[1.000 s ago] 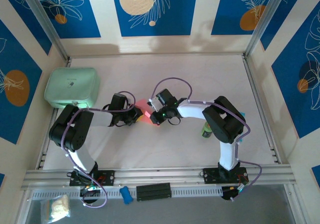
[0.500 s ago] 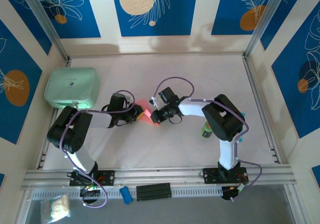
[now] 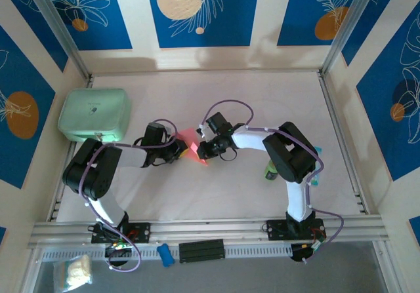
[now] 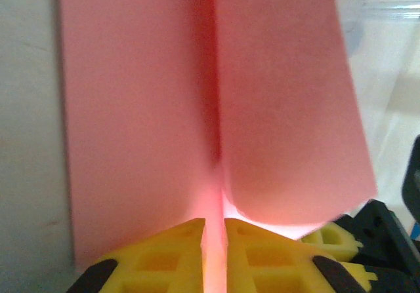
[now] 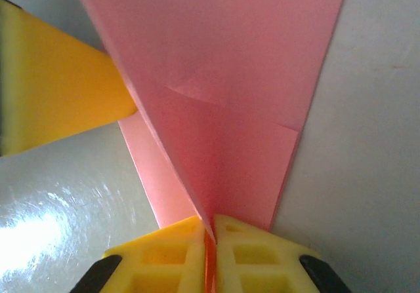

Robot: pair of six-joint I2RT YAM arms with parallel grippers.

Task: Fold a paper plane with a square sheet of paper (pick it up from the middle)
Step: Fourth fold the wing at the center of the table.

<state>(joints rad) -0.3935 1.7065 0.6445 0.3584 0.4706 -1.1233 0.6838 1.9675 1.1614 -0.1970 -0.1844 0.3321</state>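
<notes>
My left tool (image 4: pixel 213 244) was clamped narrow on the paper plane (image 4: pixel 138 103), right at its centre crease. My right tool (image 5: pixel 209 240) pinched the same pink paper from the opposite side, fingers tight together. The plane was between both tools over the middle of the counter (image 3: pixel 262 103), apart from the mint-green case (image 3: pixel 93 114).

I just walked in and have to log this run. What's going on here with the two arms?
They are folding a pink paper between them. The left gripper is pinched shut on the paper at its centre crease. The right gripper is pinched shut on a folded edge from the opposite side. The paper is creased and has some flaps folded, but it is not a finished plane yet. A mint case sits untouched at the far left.
</notes>
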